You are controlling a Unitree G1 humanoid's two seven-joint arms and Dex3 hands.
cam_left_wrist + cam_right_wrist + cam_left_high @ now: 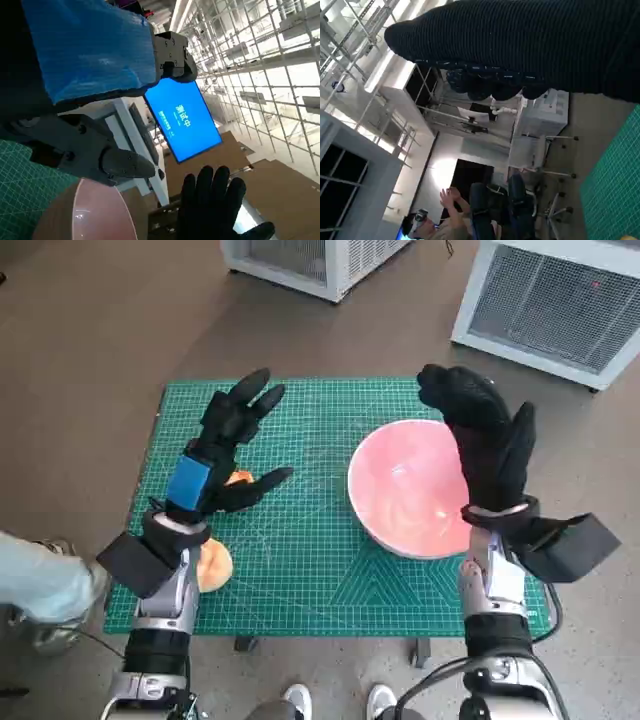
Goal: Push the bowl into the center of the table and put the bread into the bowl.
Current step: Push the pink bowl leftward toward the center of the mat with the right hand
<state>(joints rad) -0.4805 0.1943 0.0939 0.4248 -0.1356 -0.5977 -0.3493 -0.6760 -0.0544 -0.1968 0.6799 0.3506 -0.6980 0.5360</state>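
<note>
Head view shows the pink bowl (405, 490) just left of the spread, empty right robot hand (485, 440), nearer than the spread left robot hand (225, 455).

Open green mat (300, 560) between left hand (222, 455) and pink bowl (405, 490); bowl fills right worktop; bread (214, 565) near-left.

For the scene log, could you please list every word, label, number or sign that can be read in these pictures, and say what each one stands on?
"测试中": white characters on the blue screen in the left wrist view, with a smaller white line beside them too blurred to read.
Green cutting mat: only printed grid lines show; any numbers are too small to read.
Pink bowl, bread, white cabinets: no text visible.
</note>
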